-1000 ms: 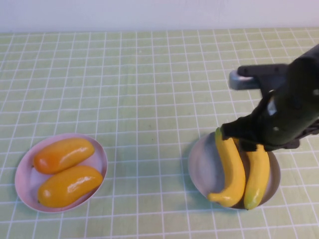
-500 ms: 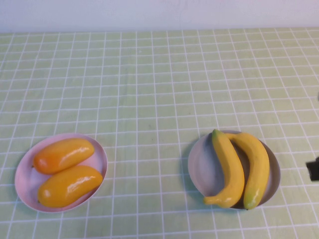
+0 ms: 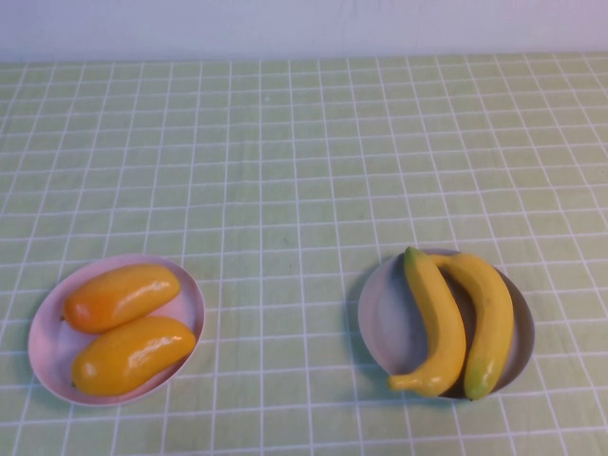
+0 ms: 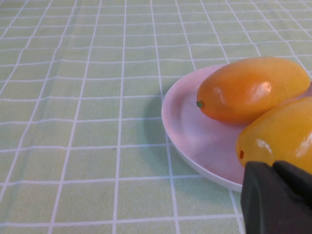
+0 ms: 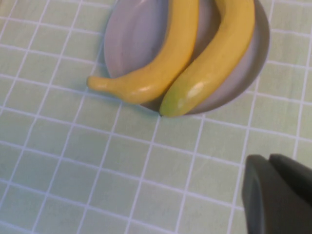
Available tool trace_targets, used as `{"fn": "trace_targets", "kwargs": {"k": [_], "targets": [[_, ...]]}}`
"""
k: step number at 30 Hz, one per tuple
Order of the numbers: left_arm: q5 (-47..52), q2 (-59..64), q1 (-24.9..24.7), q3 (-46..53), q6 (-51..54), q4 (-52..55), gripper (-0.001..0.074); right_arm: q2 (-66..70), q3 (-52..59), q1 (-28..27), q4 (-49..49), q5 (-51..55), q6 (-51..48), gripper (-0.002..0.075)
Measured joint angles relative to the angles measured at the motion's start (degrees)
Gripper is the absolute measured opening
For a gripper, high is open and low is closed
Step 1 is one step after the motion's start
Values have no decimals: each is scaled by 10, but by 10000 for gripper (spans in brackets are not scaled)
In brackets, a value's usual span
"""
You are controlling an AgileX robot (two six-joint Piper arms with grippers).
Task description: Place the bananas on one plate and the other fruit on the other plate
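Note:
Two curved yellow bananas (image 3: 439,318) (image 3: 489,318) lie side by side on the grey-blue plate (image 3: 385,318) at the front right; the right wrist view shows the same bananas (image 5: 161,63) and plate (image 5: 129,34). Two plump orange fruits (image 3: 121,296) (image 3: 133,354) rest on the pale pink plate (image 3: 47,342) at the front left, also in the left wrist view (image 4: 253,87) (image 4: 280,134). Neither arm appears in the high view. My left gripper (image 4: 275,168) is shut and empty beside the pink plate (image 4: 185,126). Shut and empty too, my right gripper (image 5: 270,161) hangs over the cloth near the grey-blue plate.
A light green cloth with a white grid (image 3: 285,161) covers the whole table. A pale wall (image 3: 285,24) runs along the far edge.
My right arm stood over the bananas a second ago, then drew back out of the high view to the right. Its gripper went from open to shut. The bananas stay on the plate.

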Motion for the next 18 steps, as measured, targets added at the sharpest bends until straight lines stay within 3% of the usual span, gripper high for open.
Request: {"fn": "trace_targets", "kwargs": {"k": [6,14,18], "targets": [[0,0,0,0,0,0,-1,-30,127,-22,-76,-193,23,-15],[0,0,0,0,0,0,-1,-124,320,-256,-104,-461,39,-15],[0,0,0,0,0,0,-1,-199,384,-337,-108,-531,39,-15]]}}
